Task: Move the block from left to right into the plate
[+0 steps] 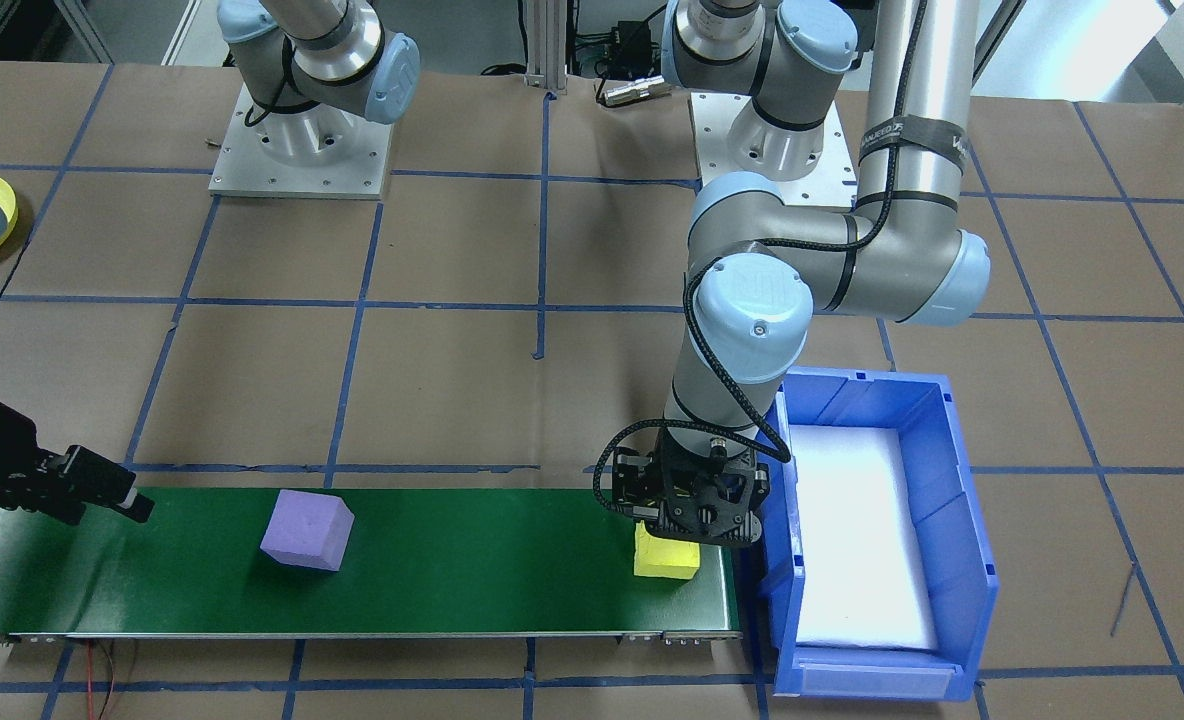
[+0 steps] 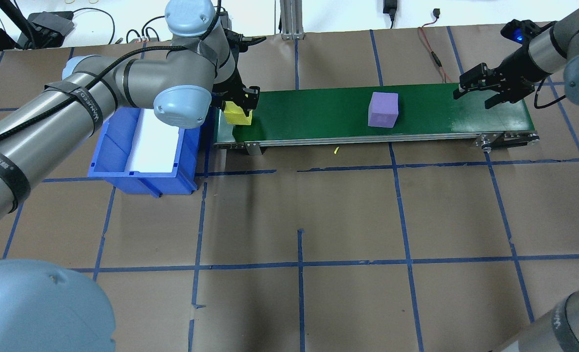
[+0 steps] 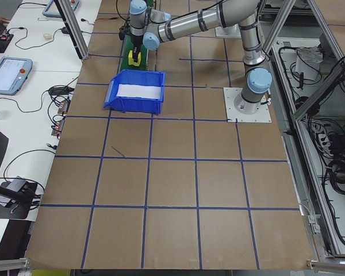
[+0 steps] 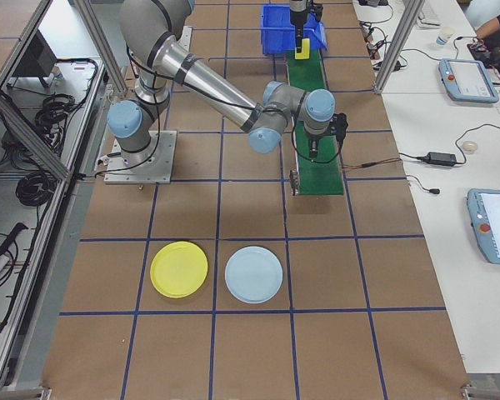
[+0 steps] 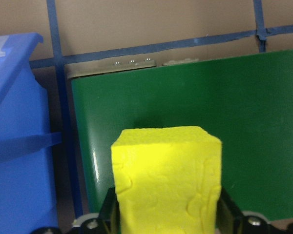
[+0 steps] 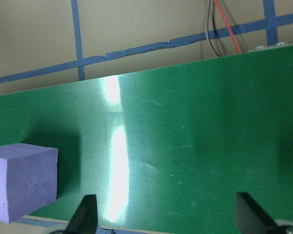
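We see the left gripper (image 1: 694, 533) letting go of the yellow block (image 1: 665, 560) at the end of the green belt (image 1: 452, 570) nearest the blue bin (image 1: 962, 520). In the left wrist view the block (image 5: 167, 183) sits between the two fingers (image 5: 228, 214), its top face clear of them. From these views we cannot tell whether it rests on the belt or is just above it. The belt's end edge lies just beside the bin's wall, so there is little room on that side; along the belt the green surface is bare from the yellow block up to the purple block (image 1: 306, 531).

The purple block stands on the belt near the middle, well apart from both grippers, close to the belt's front edge in the right wrist view (image 6: 22, 181).

We find the right gripper (image 2: 480, 88) spread wide and holding nothing, hanging over the far end of the belt, with bare green surface between its fingers (image 6: 85, 214).

The yellow plate (image 4: 179, 269) lies on the brown table (image 4: 250, 350) beside a pale blue plate (image 4: 253, 275), well apart from the belt, with open paper all around both.
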### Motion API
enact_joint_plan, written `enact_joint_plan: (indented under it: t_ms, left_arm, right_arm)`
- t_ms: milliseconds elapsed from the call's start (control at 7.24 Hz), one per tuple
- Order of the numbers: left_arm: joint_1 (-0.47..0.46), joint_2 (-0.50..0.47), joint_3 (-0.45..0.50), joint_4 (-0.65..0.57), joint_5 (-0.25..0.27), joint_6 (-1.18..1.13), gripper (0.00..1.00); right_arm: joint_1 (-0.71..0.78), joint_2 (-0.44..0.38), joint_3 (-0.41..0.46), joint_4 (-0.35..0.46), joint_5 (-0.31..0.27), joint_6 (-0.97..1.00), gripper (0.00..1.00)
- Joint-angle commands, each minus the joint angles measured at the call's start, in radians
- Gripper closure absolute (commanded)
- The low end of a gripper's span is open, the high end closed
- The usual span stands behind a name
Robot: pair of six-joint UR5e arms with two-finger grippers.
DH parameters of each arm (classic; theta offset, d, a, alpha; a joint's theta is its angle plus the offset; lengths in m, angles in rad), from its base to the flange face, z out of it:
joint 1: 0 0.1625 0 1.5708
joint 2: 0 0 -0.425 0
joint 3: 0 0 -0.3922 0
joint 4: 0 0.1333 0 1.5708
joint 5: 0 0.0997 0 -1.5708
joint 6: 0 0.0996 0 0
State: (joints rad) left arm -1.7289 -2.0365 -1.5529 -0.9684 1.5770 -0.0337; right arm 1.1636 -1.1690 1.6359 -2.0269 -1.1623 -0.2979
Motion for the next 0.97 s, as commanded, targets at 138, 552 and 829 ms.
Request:
enact_joint_plan:
  t_ms: [138,552,829]
  left_arm:
    - [0.021,0.124,0.019,-0.083,0.000,0.001,0.00]
    - [0.124,0.370,-0.006,-0.411,-0.003,0.009,0.00]
    - [0.124,0.490,-0.007,-0.562,-0.002,0.009,0.00]
  right_arm:
    - [0.111,0.002,-0.007,-0.059,-0.039,0.222,0.00]
    - [0.156,0.011,0.005,-0.082,-0.077,0.250,0.00]
    - [0.154,0.017,0.005,-0.082,-0.077,0.250,0.00]
